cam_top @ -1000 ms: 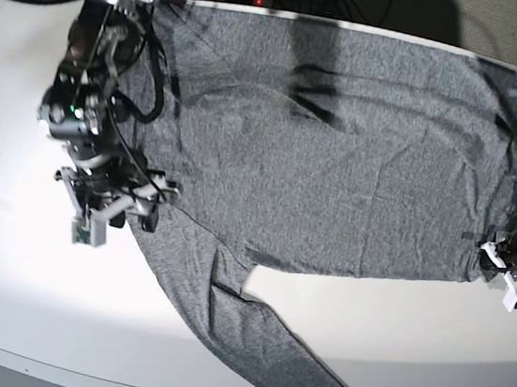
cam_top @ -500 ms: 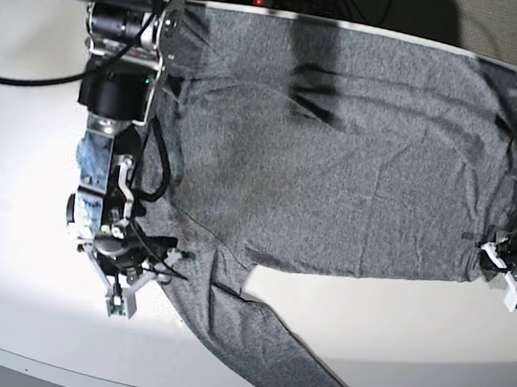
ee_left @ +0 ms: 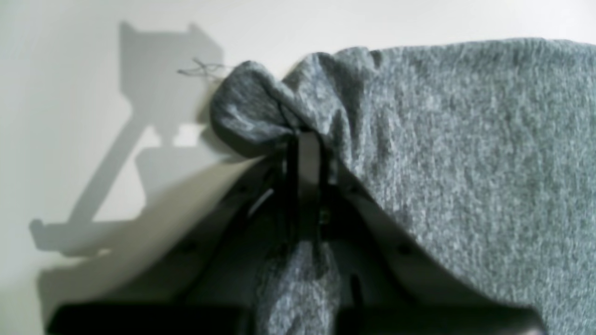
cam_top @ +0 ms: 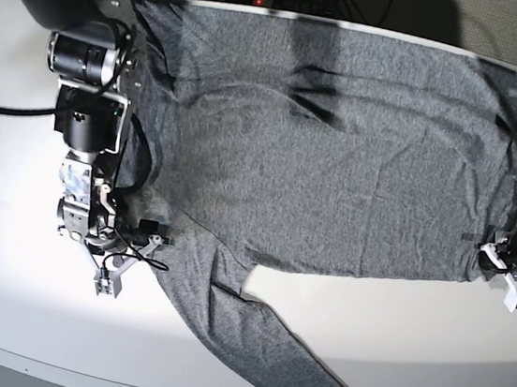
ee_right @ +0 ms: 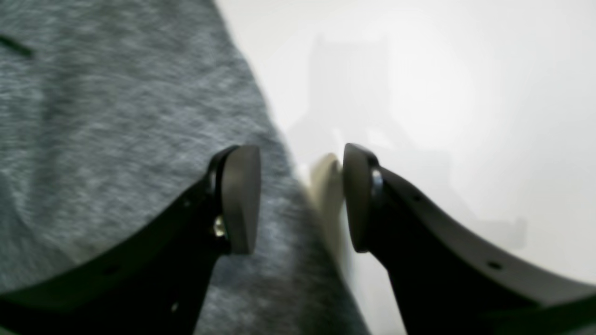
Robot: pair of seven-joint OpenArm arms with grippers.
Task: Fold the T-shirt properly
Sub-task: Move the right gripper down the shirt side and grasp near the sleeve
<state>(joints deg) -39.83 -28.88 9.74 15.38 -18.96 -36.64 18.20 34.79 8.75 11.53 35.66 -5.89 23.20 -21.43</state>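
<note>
Since the earlier base pictures, the right arm has swung outward along the left side of the frame, and its tool now sits lower, at the shirt's edge rather than over the sleeve root. Nearest the camera, at the lower centre of the base view, one long sleeve of the T-shirt [cam_top: 334,193] runs diagonally down to the right across the white surface [cam_top: 6,248]. Just above and left of it, the right tool [ee_right: 301,200] stands wide, holding nothing; in its wrist view one finger hangs over grey fabric and the other over bare surface, so the shirt's edge passes between them. At the right edge of the frame, the left tool [ee_left: 305,153] is clamped narrow on a bunched corner of the hem. Farther back, the body lies spread flat, its long axis running left to right across the frame. My judgement is that the next grasp turns on that edge lying between the right tool's fingers, and the right arm is clearly the nearer one to it.
</note>
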